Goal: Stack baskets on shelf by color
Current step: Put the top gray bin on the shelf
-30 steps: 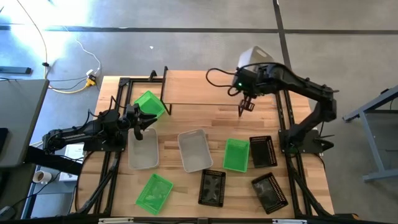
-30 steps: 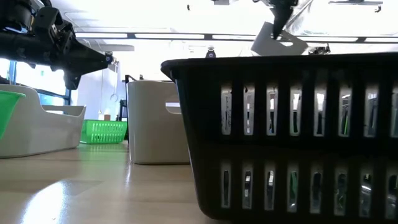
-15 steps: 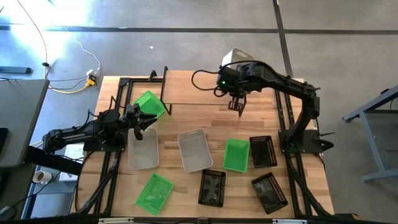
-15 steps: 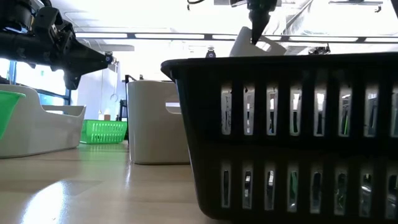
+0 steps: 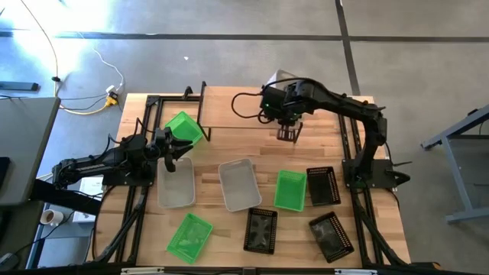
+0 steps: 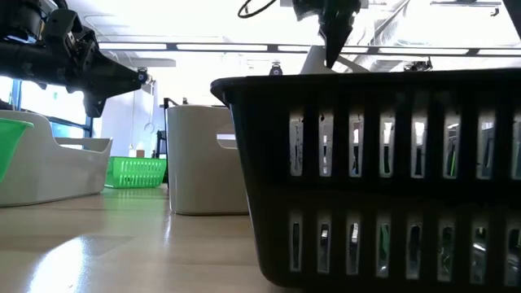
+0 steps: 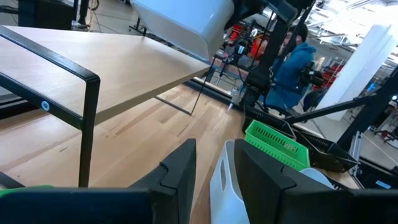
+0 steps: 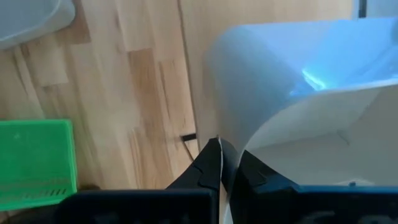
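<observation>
I've got the right gripper (image 8: 227, 163) pinched on the wall of a pale grey basket (image 8: 298, 93), holding it tilted in the air over the shelf (image 5: 244, 107) at the back of the table (image 5: 221, 149). The left gripper (image 7: 214, 171) hangs part open above another grey basket (image 5: 175, 182) on the table's left side, beside a green basket (image 5: 184, 127) (that one sits tilted by the shelf's end). The remaining baskets lie scattered across the front.

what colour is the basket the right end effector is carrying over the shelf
Pale grey basket, clearest in the right wrist view.
</observation>
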Action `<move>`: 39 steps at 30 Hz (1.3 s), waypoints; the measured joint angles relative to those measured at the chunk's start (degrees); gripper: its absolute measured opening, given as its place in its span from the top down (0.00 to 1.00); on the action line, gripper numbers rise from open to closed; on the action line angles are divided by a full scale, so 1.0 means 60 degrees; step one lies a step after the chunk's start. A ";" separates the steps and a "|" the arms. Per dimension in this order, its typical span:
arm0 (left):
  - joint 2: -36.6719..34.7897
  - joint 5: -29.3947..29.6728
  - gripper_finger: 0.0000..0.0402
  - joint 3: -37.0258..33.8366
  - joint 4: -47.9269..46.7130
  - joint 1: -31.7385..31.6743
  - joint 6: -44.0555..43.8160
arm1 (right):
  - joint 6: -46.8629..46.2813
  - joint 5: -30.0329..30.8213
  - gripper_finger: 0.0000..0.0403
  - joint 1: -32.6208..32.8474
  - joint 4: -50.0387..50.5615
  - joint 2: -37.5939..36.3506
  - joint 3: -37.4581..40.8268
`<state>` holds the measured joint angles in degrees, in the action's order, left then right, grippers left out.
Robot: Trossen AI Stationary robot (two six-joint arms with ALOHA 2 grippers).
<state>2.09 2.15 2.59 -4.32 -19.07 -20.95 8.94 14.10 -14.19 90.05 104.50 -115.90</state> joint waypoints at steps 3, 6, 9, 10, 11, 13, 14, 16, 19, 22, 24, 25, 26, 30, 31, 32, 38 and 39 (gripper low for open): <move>0.0000 0.0001 0.75 0.0003 0.0001 -0.0003 0.0004 | 0.0075 -0.0112 1.00 -0.0011 -0.0005 -0.0001 0.0199; 0.0000 0.0003 0.75 0.0003 0.0002 0.0000 0.0004 | 0.0263 -0.0009 1.00 -0.0011 -0.0006 -0.0001 0.0296; 0.0000 0.0003 0.75 0.0003 0.0004 0.0000 0.0004 | 0.0292 -0.0047 1.00 -0.0011 0.0001 -0.0001 0.0426; 0.0000 0.0000 0.75 0.0003 0.0000 0.0001 0.0006 | 0.0310 0.0031 1.00 -0.0011 -0.0020 -0.0001 0.0478; 0.0000 0.0001 0.75 0.0003 0.0003 0.0001 0.0004 | 0.0315 0.0178 1.00 -0.0011 -0.0020 -0.0001 0.0539; 0.0000 0.0002 0.75 0.0003 0.0002 -0.0001 0.0004 | 0.0354 0.0310 1.00 -0.0011 -0.0038 -0.0001 0.0644; 0.0000 0.0003 0.75 0.0003 0.0003 -0.0003 0.0007 | 0.0389 0.0308 1.00 -0.0011 -0.0045 -0.0001 0.0706; 0.0000 0.0001 0.75 0.0003 0.0001 -0.0002 0.0004 | 0.0453 0.0340 1.00 -0.0008 -0.0025 -0.0001 0.0772; 0.0000 0.0000 0.75 0.0003 0.0003 -0.0003 0.0003 | 0.0431 0.0375 1.00 -0.0011 -0.0027 -0.0001 0.0773; 0.0000 0.0000 0.75 0.0003 0.0004 0.0001 0.0004 | 0.0442 0.0379 1.00 -0.0011 -0.0024 -0.0001 0.0773; 0.0000 0.0000 0.75 0.0000 0.0000 0.0000 0.0004 | 0.0450 0.0366 1.00 -0.0011 -0.0020 -0.0001 0.0775; 0.0000 0.0000 0.75 0.0003 0.0000 -0.0003 0.0002 | 0.0440 0.0374 1.00 -0.0011 -0.0020 -0.0001 0.0773; 0.0000 0.0000 0.75 0.0003 0.0004 -0.0001 0.0006 | 0.0384 0.0374 1.00 -0.0013 -0.0020 -0.0001 0.0773; 0.0000 0.0000 0.75 0.0003 0.0000 -0.0003 0.0007 | 0.0009 0.0370 1.00 -0.0080 -0.0016 -0.0005 0.0777; 0.0000 0.0000 0.75 0.0003 0.0003 -0.0003 0.0007 | -0.0014 0.0370 1.00 -0.0095 -0.0016 -0.0005 0.0776; 0.0000 0.0000 0.75 0.0003 0.0004 0.0001 0.0007 | -0.0017 0.0373 1.00 -0.0101 -0.0016 -0.0005 0.0775; 0.0000 0.0000 0.75 0.0003 0.0004 0.0001 0.0007 | -0.0199 0.0294 0.91 -0.0157 0.0002 -0.0005 0.0777; 0.0000 0.0000 0.75 0.0003 0.0004 0.0000 0.0009 | -0.0203 0.0294 0.89 -0.0157 0.0006 -0.0005 0.0777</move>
<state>2.09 2.15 2.61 -4.29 -19.07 -20.89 7.72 15.86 -15.14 90.08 104.47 -111.24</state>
